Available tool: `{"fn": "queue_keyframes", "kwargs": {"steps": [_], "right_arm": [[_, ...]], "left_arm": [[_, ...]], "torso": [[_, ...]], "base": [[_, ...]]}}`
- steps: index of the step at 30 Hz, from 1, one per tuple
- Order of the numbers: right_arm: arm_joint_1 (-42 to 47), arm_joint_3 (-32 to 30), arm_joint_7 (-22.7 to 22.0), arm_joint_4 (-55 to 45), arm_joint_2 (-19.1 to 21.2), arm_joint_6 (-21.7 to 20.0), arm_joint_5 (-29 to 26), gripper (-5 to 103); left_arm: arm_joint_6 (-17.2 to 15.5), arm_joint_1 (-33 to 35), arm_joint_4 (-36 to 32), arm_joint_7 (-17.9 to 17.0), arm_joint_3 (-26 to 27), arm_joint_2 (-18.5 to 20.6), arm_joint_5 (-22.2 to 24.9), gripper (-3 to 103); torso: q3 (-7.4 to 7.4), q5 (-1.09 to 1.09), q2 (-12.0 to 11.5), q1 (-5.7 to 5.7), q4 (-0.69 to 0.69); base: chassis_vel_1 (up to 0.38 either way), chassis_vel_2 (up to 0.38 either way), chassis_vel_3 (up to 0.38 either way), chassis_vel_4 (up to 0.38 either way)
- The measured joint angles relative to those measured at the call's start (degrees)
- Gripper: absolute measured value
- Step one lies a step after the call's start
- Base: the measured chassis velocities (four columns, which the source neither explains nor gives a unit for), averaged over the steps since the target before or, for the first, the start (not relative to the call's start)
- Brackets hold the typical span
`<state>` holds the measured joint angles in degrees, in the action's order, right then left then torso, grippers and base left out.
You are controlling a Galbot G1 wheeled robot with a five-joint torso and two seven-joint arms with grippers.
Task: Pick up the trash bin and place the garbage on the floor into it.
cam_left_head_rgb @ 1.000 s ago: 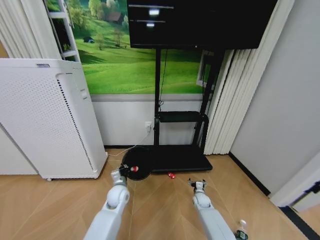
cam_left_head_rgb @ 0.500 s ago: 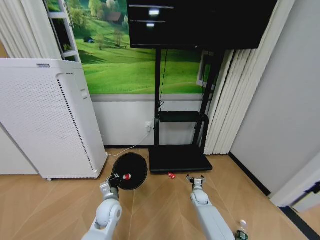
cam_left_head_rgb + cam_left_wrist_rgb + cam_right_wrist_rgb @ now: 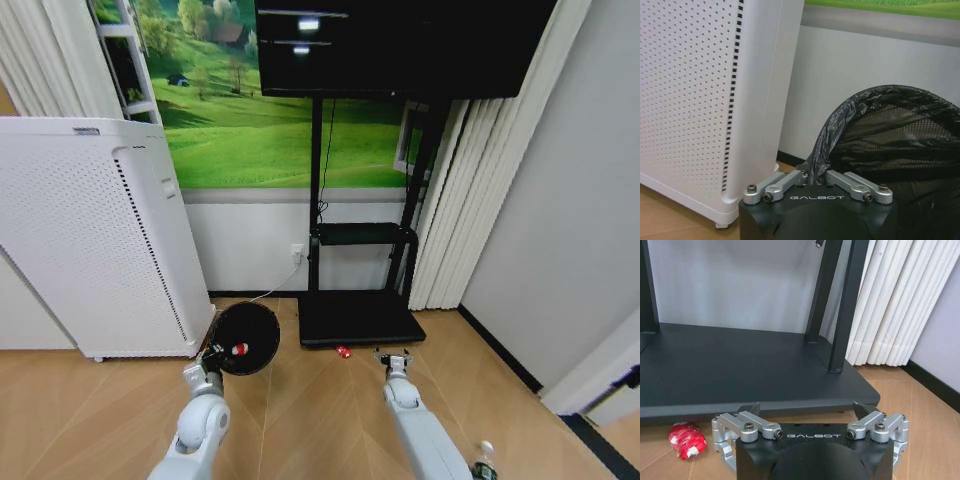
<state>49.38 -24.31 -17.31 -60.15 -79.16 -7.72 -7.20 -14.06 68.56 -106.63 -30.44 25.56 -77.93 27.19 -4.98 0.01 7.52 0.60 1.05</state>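
Observation:
My left gripper (image 3: 213, 354) holds the black mesh trash bin (image 3: 246, 337) off the floor beside the white appliance, its mouth tilted toward my head. In the left wrist view the left gripper (image 3: 815, 176) is shut on the bin's (image 3: 890, 135) bag-lined rim. A small red wrapper (image 3: 240, 349) shows inside the bin's mouth. Another red-and-white wrapper (image 3: 343, 351) lies on the floor at the front edge of the TV stand base. My right gripper (image 3: 393, 357) hovers open just right of it; the right wrist view shows this wrapper (image 3: 686, 440) beside the right gripper (image 3: 806, 410). A clear bottle (image 3: 484, 462) lies at the lower right.
The tall white appliance (image 3: 95, 240) stands at the left, close to the bin. The black TV stand base (image 3: 358, 318) and its posts lie ahead, with curtains (image 3: 450, 200) and a grey wall to the right. Wooden floor (image 3: 300, 420) stretches between my arms.
My left arm has carried the bin to the left, toward the white appliance, and tilted its mouth more toward my head. The right gripper has barely moved.

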Motion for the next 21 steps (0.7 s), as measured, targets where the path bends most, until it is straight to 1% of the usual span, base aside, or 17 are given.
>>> {"fn": "queue_keyframes", "kwargs": {"steps": [9,12,18,21], "right_arm": [[-0.3,0.1,0.1,0.4,0.1,0.3,0.9,100],[-0.2,0.2,0.3,0.4,0.0,0.5,1.3,100],[0.5,0.3,0.7,0.3,-0.4,0.5,1.9,100],[0.7,0.4,0.8,0.1,-0.6,0.5,2.4,100]], "left_arm": [[0.0,-0.5,0.9,0.0,-0.4,-0.7,0.0,3],[0.0,-0.5,1.0,0.0,-0.5,-0.7,-0.1,3],[0.0,-0.4,1.0,0.1,-0.5,-0.7,-0.1,3],[0.0,-0.3,0.9,0.1,-0.5,-0.5,-0.1,3]], "torso": [[-0.02,-0.02,0.0,0.02,0.01],[-0.01,0.00,0.0,0.02,-0.01],[-0.01,-0.01,0.0,0.02,0.00],[0.00,-0.01,0.0,0.01,0.00]], "base": [[-0.158,0.156,0.159,-0.151],[-0.141,0.153,0.161,-0.144],[-0.095,0.092,0.072,-0.078],[0.000,0.000,0.000,0.000]]}}
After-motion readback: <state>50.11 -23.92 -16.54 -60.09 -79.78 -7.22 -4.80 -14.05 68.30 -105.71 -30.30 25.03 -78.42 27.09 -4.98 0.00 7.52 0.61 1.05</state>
